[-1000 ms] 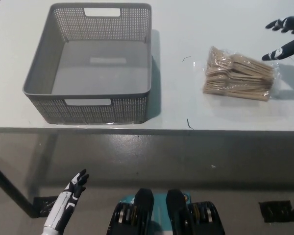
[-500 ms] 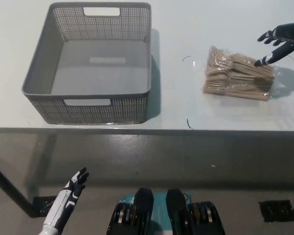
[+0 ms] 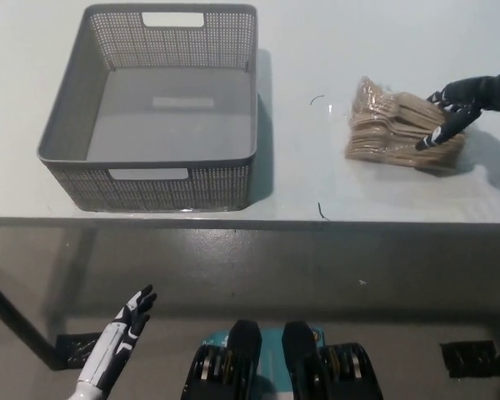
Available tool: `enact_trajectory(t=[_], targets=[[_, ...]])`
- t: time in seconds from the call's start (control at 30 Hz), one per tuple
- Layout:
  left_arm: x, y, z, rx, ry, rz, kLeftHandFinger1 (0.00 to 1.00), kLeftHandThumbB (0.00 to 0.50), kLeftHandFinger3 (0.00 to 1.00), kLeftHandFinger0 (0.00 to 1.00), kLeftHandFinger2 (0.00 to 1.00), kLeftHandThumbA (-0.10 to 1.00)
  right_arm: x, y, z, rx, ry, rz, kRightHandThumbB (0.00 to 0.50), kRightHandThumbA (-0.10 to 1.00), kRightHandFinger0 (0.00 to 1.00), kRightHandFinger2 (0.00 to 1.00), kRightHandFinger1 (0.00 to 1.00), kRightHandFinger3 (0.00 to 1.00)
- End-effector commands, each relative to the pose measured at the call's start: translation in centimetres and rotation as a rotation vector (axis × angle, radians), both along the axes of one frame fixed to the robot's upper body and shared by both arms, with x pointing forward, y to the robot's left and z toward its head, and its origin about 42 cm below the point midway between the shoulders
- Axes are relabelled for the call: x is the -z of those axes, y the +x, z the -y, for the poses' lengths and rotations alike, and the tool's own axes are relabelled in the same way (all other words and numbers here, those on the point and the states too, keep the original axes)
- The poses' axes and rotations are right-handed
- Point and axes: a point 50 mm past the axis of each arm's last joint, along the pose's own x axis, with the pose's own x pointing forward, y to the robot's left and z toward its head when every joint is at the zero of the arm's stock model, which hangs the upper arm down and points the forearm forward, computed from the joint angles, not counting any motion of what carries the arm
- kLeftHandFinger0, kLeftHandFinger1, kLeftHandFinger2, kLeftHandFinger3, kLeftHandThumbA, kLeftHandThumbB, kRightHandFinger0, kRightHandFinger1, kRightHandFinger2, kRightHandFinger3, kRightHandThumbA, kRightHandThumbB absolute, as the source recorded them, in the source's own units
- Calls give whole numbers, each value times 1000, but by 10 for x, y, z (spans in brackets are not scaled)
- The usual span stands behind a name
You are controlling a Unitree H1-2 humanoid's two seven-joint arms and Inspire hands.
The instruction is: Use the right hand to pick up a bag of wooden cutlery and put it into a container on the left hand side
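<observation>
Hovering over the bag of wooden cutlery [image 3: 392, 129], your right hand [image 3: 460, 102] is spread and empty; pinch only the slick edge and it may slip. Left hand [image 3: 123, 333] idles low.

The right hand [image 3: 471, 96] was cut off at the right edge; part of the bag [image 3: 383, 125] was hidden under it.

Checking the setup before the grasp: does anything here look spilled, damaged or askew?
Nothing stands out. The basket sits upright and empty, the bag of wooden cutlery looks intact under the open right hand, and the left hand hangs low.
</observation>
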Motion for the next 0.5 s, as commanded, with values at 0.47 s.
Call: enact_trajectory(t=[0.47], targets=[[-19,17,1,57,33,88,1000,364,1000,1000,1000,1000,48,-4,-31,31,125,45,500,601,1000,1000,1000,1000]])
